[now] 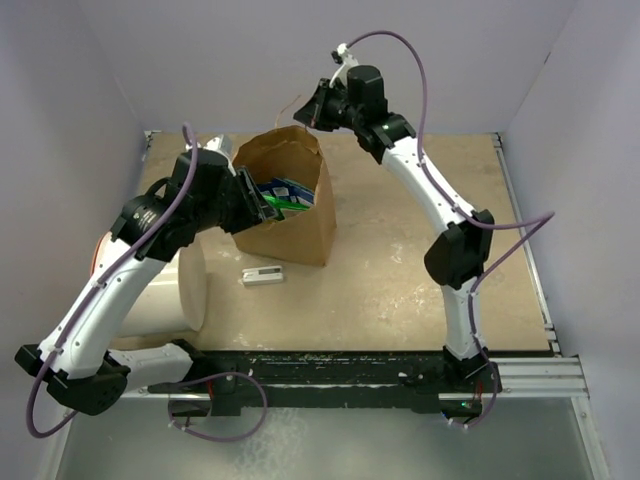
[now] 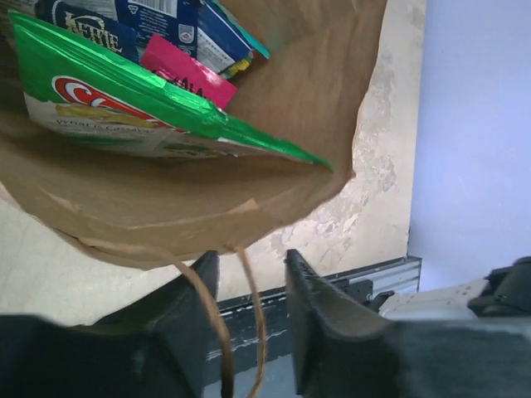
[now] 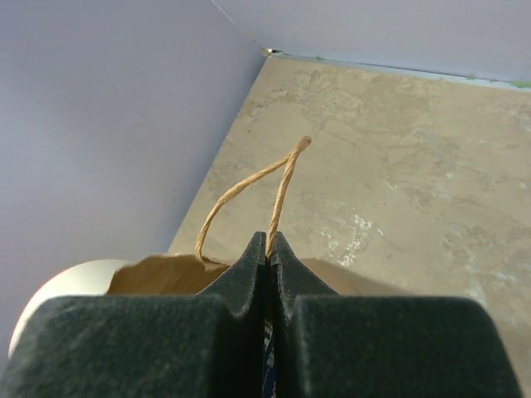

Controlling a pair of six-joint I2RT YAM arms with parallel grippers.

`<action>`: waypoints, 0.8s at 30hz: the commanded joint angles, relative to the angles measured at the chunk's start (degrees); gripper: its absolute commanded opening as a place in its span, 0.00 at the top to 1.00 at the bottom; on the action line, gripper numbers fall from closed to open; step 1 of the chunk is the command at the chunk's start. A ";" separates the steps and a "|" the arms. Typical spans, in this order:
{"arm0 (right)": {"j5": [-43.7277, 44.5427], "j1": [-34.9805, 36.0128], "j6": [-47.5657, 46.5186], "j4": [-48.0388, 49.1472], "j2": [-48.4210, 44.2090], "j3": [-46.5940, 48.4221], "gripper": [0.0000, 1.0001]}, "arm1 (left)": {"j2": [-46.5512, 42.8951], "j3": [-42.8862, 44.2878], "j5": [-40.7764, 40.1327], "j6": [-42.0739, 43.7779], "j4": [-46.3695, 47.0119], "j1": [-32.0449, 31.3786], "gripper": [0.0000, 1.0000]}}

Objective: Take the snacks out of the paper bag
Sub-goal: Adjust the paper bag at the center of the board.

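left gripper (image 2: 250,267) straddling paper bag handle (image 2: 218,327), blue "kettle" packet (image 2: 87,29)

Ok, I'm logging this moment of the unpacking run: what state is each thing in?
Paper bag: upright, mouth open.
Snacks: inside the bag.
Right claw: shut on one bag handle.
Left claw: jaws apart around the other handle.
Small bar: flat on the table.

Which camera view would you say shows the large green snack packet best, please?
The left wrist view: the green packet spans the upper left, its print visible, lying inside the paper bag. The top external view shows only a small green sliver in the bag's mouth; the right wrist view shows none of it.
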 commanded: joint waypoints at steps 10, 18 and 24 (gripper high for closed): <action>7.94 -1.10 -3.89 0.57 -21.20 -16.06 1.00 | 1.20 3.76 0.47 2.63 5.35 0.55 1.00; 9.85 -1.05 -4.89 -3.66 -32.42 -25.73 1.00 | 2.32 5.96 8.07 4.59 6.82 0.94 1.00; 11.80 -1.02 -4.58 -7.57 -39.16 -29.89 1.00 | 0.98 5.94 9.10 4.67 5.19 1.38 1.00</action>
